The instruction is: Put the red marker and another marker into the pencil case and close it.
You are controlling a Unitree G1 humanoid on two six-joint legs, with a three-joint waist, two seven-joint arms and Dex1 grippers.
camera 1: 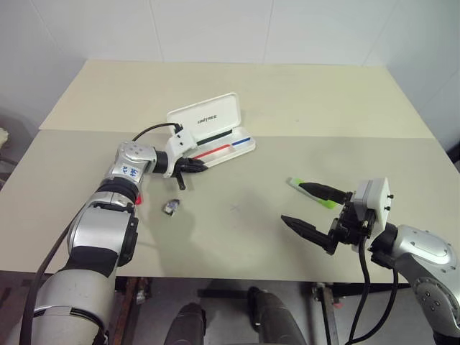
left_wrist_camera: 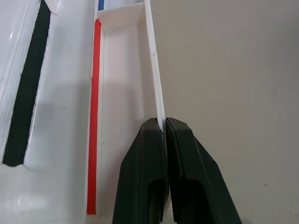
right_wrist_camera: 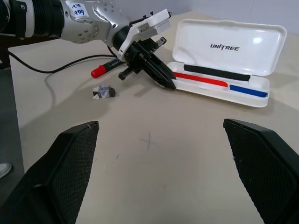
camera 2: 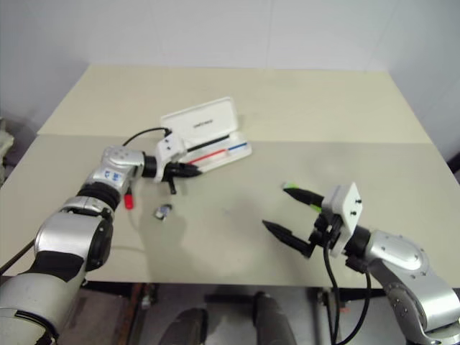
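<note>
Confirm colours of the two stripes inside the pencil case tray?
Red stripe, then a shorter blue stripe, end to end in the pencil case. Clearest in the right wrist view.

Two pale beige benches (camera 1: 302,93) pushed together, seam running straight across between them, tops matte and evenly lit with soft shadows. Behind, a white wall (camera 1: 215,29) with faint panel joints. Below the near edge, dark floor (camera 1: 230,302).

You see the open pencil case (camera 1: 213,129) on the table (camera 1: 302,93), your left gripper (camera 1: 203,166) at its front edge, fingers together. Your right gripper (camera 1: 316,208) gapes beside the green marker (camera 1: 296,184); a grey lump (camera 1: 171,207) lies nearer your left one.
</note>
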